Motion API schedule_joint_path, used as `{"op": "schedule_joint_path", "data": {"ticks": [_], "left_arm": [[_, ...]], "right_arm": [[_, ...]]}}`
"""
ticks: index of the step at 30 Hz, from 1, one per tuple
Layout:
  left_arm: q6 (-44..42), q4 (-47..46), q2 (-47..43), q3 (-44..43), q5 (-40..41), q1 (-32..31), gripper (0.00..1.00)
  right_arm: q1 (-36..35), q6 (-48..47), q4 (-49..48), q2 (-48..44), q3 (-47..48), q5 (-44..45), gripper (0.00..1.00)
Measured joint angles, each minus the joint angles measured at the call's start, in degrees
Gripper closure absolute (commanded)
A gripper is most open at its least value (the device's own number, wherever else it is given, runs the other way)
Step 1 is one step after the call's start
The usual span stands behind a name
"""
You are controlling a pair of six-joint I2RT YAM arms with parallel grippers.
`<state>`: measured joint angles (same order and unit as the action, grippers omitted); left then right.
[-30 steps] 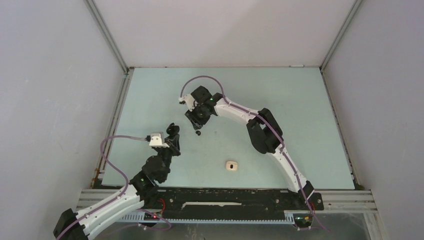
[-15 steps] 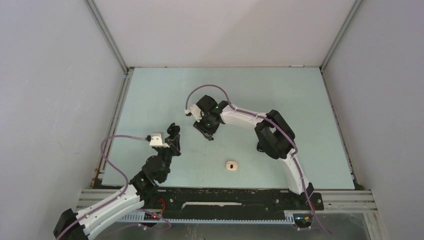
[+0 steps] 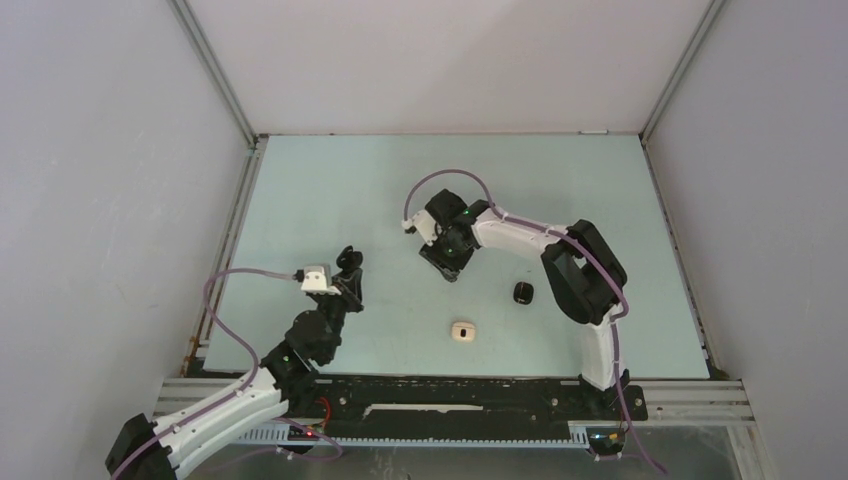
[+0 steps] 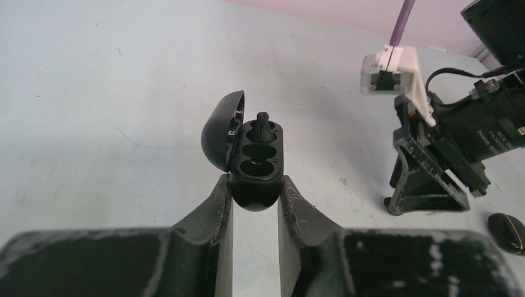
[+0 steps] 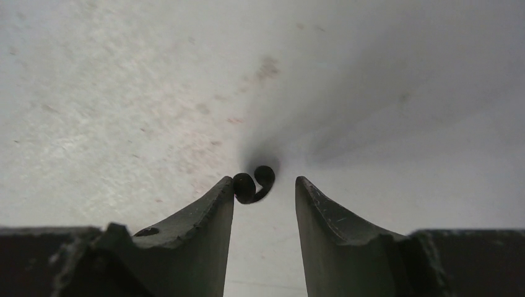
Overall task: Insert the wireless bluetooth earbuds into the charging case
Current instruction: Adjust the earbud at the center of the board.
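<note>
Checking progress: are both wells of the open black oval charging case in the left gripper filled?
No: in the charging case only the far well holds a small black earbud; the near well is empty.

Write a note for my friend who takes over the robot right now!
Left tool: shut on the open black case.
Right tool: open, low over the table. A loose black earbud sits against one finger; the other finger is clear of it. Whether it is lifted, I cannot tell.
Done: the seated earbud is in the far slot.
Left: the near slot is empty, so grip the loose one and seat it.
Nearby: a shut black case and a cream case.
</note>
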<state>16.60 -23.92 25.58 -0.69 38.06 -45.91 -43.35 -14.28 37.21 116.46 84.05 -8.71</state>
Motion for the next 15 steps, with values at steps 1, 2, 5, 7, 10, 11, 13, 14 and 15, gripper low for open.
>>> {"op": "schedule_joint_path", "data": {"ticks": [1,2,5,7,10,11,13,14,15], "left_arm": [[0.0,-0.2,0.2,0.0,-0.2,0.0,1.00],[0.0,-0.5,0.4,0.0,-0.4,0.0,1.00],[0.0,-1.2,1.2,0.0,-0.9,0.0,1.00],[0.0,-1.6,1.8,0.0,-1.1,0.0,1.00],[0.0,-1.8,2.5,0.0,-1.5,0.1,1.00],[0.0,-1.9,2.6,0.0,-1.7,0.1,1.00],[0.1,-2.1,2.6,0.0,-2.0,0.1,1.00],[0.1,-2.2,2.6,0.0,-2.2,0.1,1.00],[0.1,-2.3,2.6,0.0,-2.3,0.1,1.00]], "right_arm": [[0.9,-0.1,0.3,-0.5,-0.3,0.0,0.56],[1.8,-0.2,0.6,-1.0,-0.6,-0.1,0.56],[4.1,-0.2,1.5,-2.2,-0.8,-0.4,0.55],[5.3,-0.4,1.7,-3.1,-0.9,-0.5,0.55],[6.6,-0.6,2.0,-4.3,-1.3,-2.1,0.54],[6.9,-0.7,2.0,-5.0,-1.8,-3.7,0.55],[7.1,-1.2,2.1,-7.1,-3.1,-6.7,0.58],[7.2,-1.7,2.1,-8.4,-3.8,-8.2,0.60],[7.3,-2.4,2.0,-9.7,-4.5,-9.3,0.62]]}}
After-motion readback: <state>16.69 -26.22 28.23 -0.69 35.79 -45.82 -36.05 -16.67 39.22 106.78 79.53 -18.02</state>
